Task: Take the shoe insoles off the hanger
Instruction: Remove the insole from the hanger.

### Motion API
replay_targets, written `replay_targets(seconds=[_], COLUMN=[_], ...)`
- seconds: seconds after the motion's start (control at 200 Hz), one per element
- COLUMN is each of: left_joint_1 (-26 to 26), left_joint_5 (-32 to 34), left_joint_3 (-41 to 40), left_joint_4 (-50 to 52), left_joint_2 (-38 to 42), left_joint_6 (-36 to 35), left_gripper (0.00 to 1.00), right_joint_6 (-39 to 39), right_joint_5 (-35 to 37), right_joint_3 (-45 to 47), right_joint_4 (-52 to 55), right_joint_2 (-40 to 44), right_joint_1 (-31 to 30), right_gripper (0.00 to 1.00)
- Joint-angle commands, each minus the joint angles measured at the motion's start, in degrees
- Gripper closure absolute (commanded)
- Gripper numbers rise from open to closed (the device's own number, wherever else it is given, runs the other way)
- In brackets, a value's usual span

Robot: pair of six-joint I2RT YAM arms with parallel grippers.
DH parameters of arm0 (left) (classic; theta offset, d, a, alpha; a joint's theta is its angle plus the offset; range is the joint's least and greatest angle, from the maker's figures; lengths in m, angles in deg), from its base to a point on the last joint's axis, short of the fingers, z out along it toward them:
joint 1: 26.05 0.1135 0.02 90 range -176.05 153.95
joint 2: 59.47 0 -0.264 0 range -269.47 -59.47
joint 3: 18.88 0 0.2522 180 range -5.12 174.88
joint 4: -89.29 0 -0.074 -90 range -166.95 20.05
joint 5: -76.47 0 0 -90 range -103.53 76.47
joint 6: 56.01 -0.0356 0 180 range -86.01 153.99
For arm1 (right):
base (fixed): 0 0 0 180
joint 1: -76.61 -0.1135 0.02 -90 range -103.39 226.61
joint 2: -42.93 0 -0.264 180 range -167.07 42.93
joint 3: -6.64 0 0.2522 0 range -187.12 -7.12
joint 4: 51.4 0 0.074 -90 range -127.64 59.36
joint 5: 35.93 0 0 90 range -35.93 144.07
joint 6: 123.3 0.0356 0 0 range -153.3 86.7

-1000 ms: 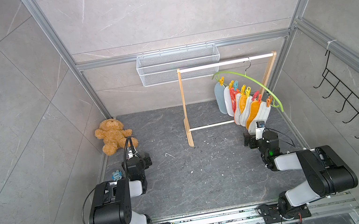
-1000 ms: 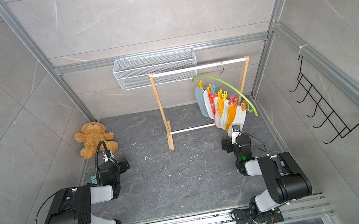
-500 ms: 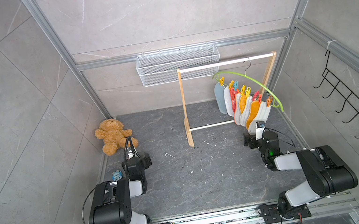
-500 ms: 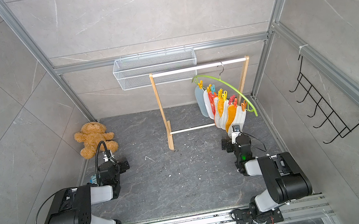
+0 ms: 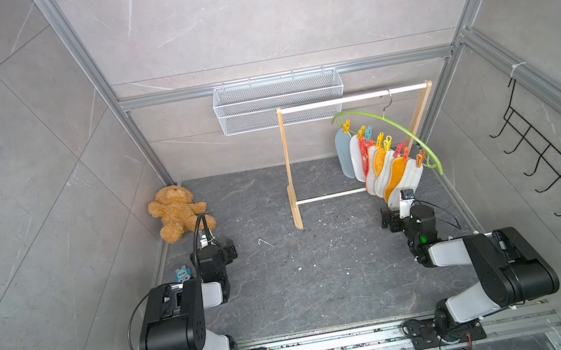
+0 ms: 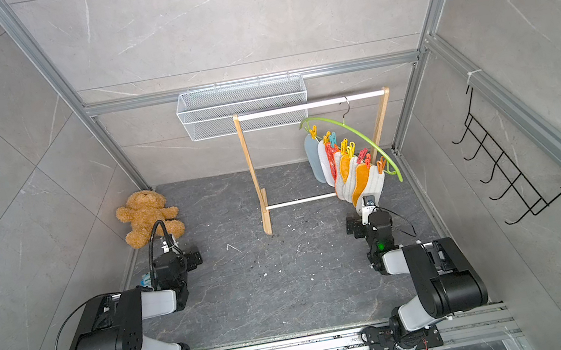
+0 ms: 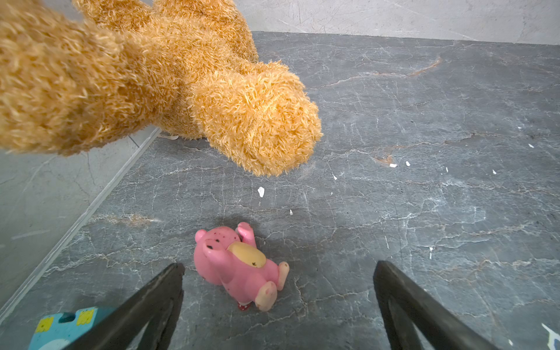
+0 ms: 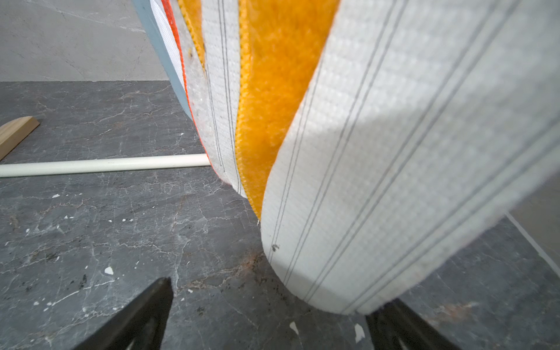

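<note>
Where the wooden rail frame (image 5: 287,167) stands at the back of the grey floor, the hanger (image 5: 405,131) hooks over its top bar near the right post. Shoe insoles (image 5: 392,174) all clipped along it, overlapping, hanging down. Teddy bear (image 5: 178,216) in far left corner. Right gripper (image 8: 277,292): jaws wide apart, gripping nothing, close by the lower tip of the nearest striped insole (image 8: 394,181). Left gripper (image 7: 278,266): jaws wide apart, empty; pink toy figure (image 7: 239,266) lies on the floor between them.

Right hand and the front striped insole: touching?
Cannot tell. In the right wrist view the striped insole overlaps one finger of the open right hand; neither gap nor contact shows.
</note>
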Motion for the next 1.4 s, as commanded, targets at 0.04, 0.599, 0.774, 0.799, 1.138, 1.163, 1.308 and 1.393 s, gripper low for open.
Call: replay_targets(seconds=[0.04, 0.599, 0.774, 0.799, 1.138, 1.163, 1.308, 1.393], left_joint_1=[0.2, 0.2, 0.2, 0.2, 0.2, 0.3, 0.3, 0.2], left_joint_5=[-0.1, 11.4, 10.2, 10.3, -0.3, -0.4, -11.2, -18.0], left_joint_3=[1.1, 7.9, 12.0, 12.2, 18.5, 18.8, 23.1, 25.5], left_joint_4=[-2.0, 25.7, 38.2, 39.6, 51.9, 53.3, 58.1, 59.8], left_joint_2=[0.5, 14.9, 22.4, 23.6, 35.1, 35.6, 34.1, 30.9], left_joint_6=[0.8, 10.2, 19.9, 21.6, 30.4, 32.2, 31.6, 30.8], left_gripper=[0.00, 0.00, 0.00, 0.00, 0.00, 0.00, 0.09, 0.09], right_joint_6=[1.0, 3.3, 6.2, 7.4, 26.9, 28.9, 32.6, 33.4], right_joint_5=[-0.6, 4.2, 6.2, 7.1, -2.1, -5.0, -20.8, -23.8], right_joint_3=[-0.7, -0.9, -1.6, -2.3, -17.0, -17.0, -16.7, -16.5], right_joint_4=[-0.5, 10.7, 20.6, 23.1, 57.0, 57.6, 56.3, 55.5], right_joint_2=[-0.2, 14.1, 24.0, 25.3, 26.6, 26.3, 23.5, 22.5], right_joint_1=[-0.1, 0.0, 0.0, 0.0, 1.9, 2.7, 4.8, 4.8], right_gripper=[0.00, 0.01, 0.00, 0.01, 0.00, 0.01, 0.14, 0.22])
